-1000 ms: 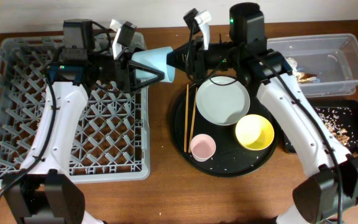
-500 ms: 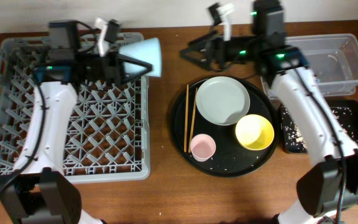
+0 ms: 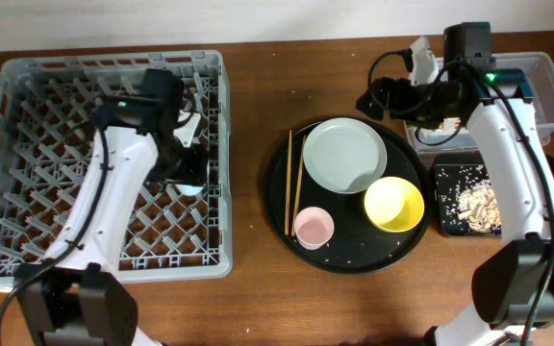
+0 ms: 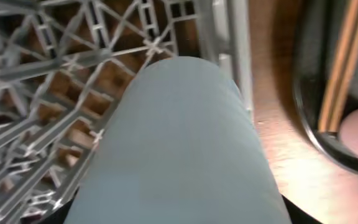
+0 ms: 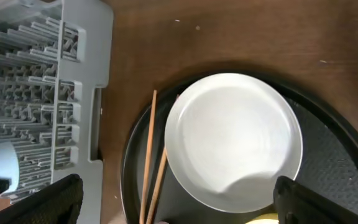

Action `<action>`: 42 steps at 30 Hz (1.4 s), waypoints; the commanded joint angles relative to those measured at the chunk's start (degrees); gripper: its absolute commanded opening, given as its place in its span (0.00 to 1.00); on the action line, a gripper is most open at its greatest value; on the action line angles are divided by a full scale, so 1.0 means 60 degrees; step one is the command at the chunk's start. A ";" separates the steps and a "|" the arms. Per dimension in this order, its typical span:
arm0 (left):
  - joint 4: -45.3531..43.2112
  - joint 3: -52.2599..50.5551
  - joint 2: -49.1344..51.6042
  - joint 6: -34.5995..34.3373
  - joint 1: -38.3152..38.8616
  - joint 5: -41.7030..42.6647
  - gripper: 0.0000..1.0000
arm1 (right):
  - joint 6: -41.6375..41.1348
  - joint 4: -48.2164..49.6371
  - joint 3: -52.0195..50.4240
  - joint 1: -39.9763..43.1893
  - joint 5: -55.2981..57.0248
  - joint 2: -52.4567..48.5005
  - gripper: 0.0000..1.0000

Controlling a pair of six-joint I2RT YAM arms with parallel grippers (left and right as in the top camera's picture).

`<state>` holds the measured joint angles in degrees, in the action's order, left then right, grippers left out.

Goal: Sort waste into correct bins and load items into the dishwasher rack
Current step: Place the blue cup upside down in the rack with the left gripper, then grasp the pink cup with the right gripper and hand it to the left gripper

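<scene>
Blue cup (image 4: pixel 179 143) is clamped in the left hand (image 3: pixel 185 165) and juts ahead of it, low over the rack (image 3: pixel 37 144) by its right wall, seemingly to be set among the pegs. The right hand (image 5: pixel 179 205) hangs spread and empty above the plate (image 5: pixel 232 137).

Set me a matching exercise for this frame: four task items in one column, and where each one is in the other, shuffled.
Items:
1. light-blue cup
2. pink cup
3. chopsticks
4. food scraps

Places:
A. in the black rectangular tray
B. lying on the round black tray, left of the plate
C. at the dishwasher rack
D. upright on the round black tray, left of the yellow bowl

Pairs: 1-C, 2-D, 3-B, 4-A
</scene>
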<state>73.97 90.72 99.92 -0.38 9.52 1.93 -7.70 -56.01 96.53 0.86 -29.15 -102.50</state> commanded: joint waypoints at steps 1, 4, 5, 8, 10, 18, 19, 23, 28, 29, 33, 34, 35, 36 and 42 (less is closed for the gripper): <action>-0.0197 -0.0681 0.0127 -0.0302 0.0226 -0.1071 0.49 | 0.0069 -0.0033 0.0022 -0.0025 0.0237 -0.0007 0.98; -0.1016 -0.1231 0.0153 -0.0299 0.0226 -0.0943 0.54 | 0.0069 -0.0062 0.0022 -0.0025 0.0237 -0.0007 0.99; -0.1115 -0.1231 0.0153 -0.0299 0.0226 -0.0929 0.54 | 0.0069 -0.0098 0.0022 -0.0025 0.0237 -0.0007 0.98; -0.1151 -0.1239 0.0259 -0.0299 0.0226 -0.0674 0.75 | 0.0069 -0.0222 0.0022 -0.0025 0.0484 -0.0007 0.98; -0.1147 -0.1239 0.0259 -0.0299 0.0226 -0.0674 0.87 | 0.0069 -0.0284 0.0022 -0.0025 0.0484 -0.0007 0.98; -0.1155 0.0805 0.0255 -0.0299 0.0222 0.0892 0.95 | 0.0157 -0.1315 0.0022 -0.0324 0.0211 -0.0007 0.86; -0.1155 0.1286 0.0255 -0.0306 0.0215 0.1086 0.95 | 0.0244 -0.1752 -0.0044 -0.0688 0.0277 -0.0007 0.74; -0.1555 0.1891 0.0259 -0.0659 0.0164 0.1322 0.96 | 0.0204 -0.1825 -0.1876 -0.2940 0.0984 -0.0007 0.56; -0.1512 0.1891 0.0259 -0.1191 -0.0743 0.1851 0.96 | -0.0623 -0.1479 -0.3475 -0.3395 0.1978 -0.0007 0.54; -0.1508 0.1891 0.0259 -0.1191 -0.0914 0.1985 0.96 | -0.0623 -0.1413 -0.3566 -0.3395 0.1974 -0.0007 0.53; -0.1515 0.1891 0.0259 -0.1188 -0.0991 0.2007 0.96 | -0.0627 -0.1293 -0.3657 -0.3457 0.1978 -0.0007 0.32; -0.1523 0.1891 0.0259 -0.1188 -0.0991 0.2007 0.96 | -0.0630 -0.1177 -0.3799 -0.3519 0.1974 -0.0007 0.32; -0.1541 0.1891 0.0259 -0.1188 -0.0991 0.2007 0.96 | -0.0674 -0.0914 -0.4047 -0.3643 0.1982 -0.0007 0.29; -0.1541 0.1891 0.0259 -0.1188 -0.0991 0.2007 0.96 | -0.0729 -0.0805 -0.4109 -0.3654 0.1978 -0.0007 0.18; -0.1847 0.1891 0.0259 -0.1388 -0.1104 0.4958 0.97 | -0.0801 -0.0612 -0.2834 -0.3479 0.0823 0.0586 0.04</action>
<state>64.18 101.10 101.38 -8.05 3.62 16.93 -12.08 -60.55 74.46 -20.62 -18.83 -102.67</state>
